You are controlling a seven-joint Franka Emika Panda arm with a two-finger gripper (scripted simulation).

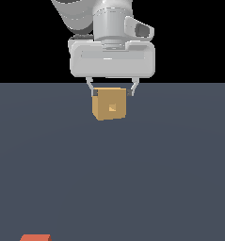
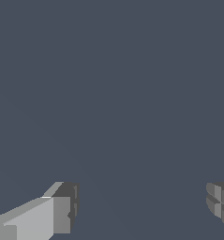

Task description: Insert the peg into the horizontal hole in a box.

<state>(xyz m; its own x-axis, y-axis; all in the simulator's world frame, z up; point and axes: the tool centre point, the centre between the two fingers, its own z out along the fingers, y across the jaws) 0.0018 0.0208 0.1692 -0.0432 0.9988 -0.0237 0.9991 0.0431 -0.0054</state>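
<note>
In the exterior view, the grey desk [image 1: 112, 179] ran wide and bare between the two task objects, leaving plenty of open room across its middle. The peg [image 1: 35, 237] lay at the very bottom edge of that view, toward the exterior view's left, cut off by the frame so that only its orange-red top showed; its long axis could not be told from so little. The box [image 1: 110, 103] sat well apart from it, far back near the desk's rear edge, its front face turned toward the camera. The hole [image 1: 112, 108] opened in the middle of that face, lighter inside, with nothing in it. The gripper [image 1: 111, 92] hung behind or above the box, its jaws spread wide to either side of the box's upper corners and gripping nothing; whether the fingers touched the box could not be told.

In the wrist view, the gripper [image 2: 141, 206] showed one fingertip [image 2: 64, 211] and the other at the frame's edge, far apart, with only bare desk [image 2: 111, 93] between and beyond them. Neither peg nor box appeared there.
</note>
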